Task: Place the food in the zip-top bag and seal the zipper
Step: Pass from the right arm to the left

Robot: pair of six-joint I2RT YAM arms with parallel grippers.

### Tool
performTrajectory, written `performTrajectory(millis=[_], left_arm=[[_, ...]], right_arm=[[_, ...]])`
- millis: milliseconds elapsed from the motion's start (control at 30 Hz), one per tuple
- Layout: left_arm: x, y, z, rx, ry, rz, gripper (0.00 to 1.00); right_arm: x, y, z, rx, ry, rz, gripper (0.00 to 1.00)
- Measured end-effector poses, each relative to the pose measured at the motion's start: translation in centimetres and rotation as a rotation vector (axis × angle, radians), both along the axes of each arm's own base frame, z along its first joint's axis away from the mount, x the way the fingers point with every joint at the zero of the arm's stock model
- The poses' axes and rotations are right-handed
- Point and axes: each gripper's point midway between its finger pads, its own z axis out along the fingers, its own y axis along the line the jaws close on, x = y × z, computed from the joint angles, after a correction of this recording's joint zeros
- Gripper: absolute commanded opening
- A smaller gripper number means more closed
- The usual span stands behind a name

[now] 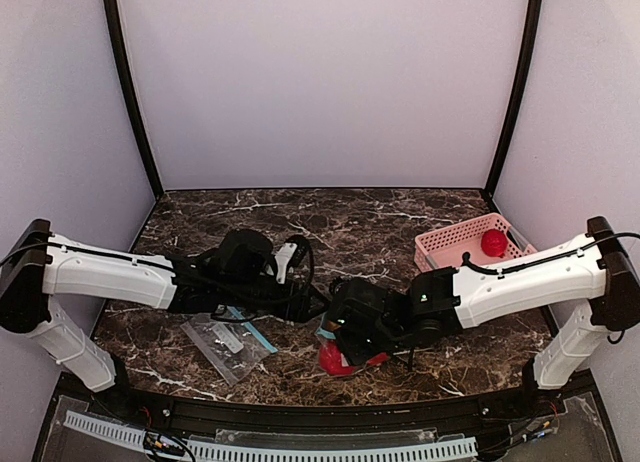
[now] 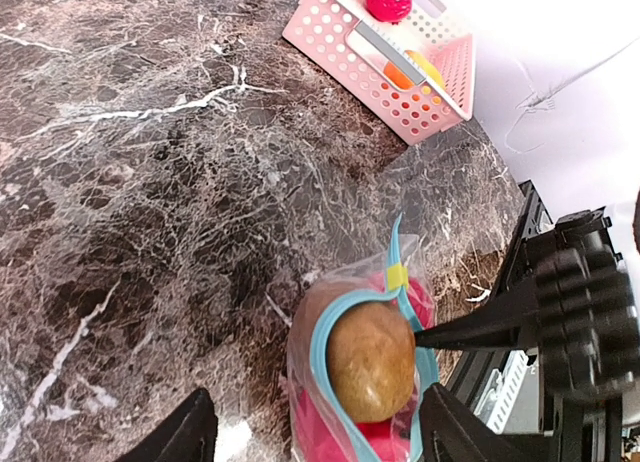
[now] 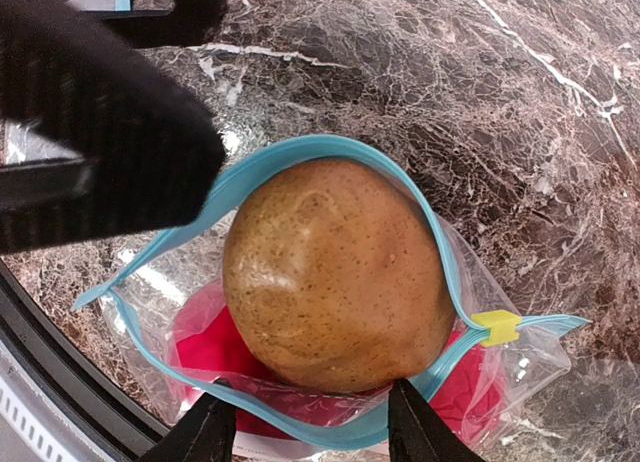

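The zip-top bag (image 3: 150, 327) lies open on the marble between the two arms, its teal zipper (image 3: 300, 147) curved wide with a yellow slider (image 3: 497, 327) at one end. A brown-tan food piece (image 3: 335, 277) sits in the bag's mouth on top of red food (image 3: 205, 347). My left gripper (image 2: 320, 437) is open just above the brown piece (image 2: 370, 362) and touches nothing. My right gripper (image 3: 312, 432) has its fingers apart at the bag's near rim, and one fingertip (image 2: 440, 334) meets the zipper. In the top view the bag (image 1: 338, 357) shows under both grippers.
A pink slatted basket (image 1: 450, 247) stands at the back right with a red piece (image 1: 493, 244) and an orange piece (image 2: 400, 74) in it. A second clear bag (image 1: 228, 344) lies flat under the left arm. A black rail (image 3: 60, 382) runs along the table's near edge.
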Motion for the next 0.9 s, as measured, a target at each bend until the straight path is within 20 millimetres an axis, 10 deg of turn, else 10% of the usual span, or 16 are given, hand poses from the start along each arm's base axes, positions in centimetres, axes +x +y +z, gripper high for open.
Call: performTrajectory(millis=[900], left_arm=[[-1.0, -1.7, -2.8, 0.094, 0.114, -0.121, 0.01]], right_arm=[[0.0, -0.1, 0.2, 0.006, -0.002, -0.007, 0.55]])
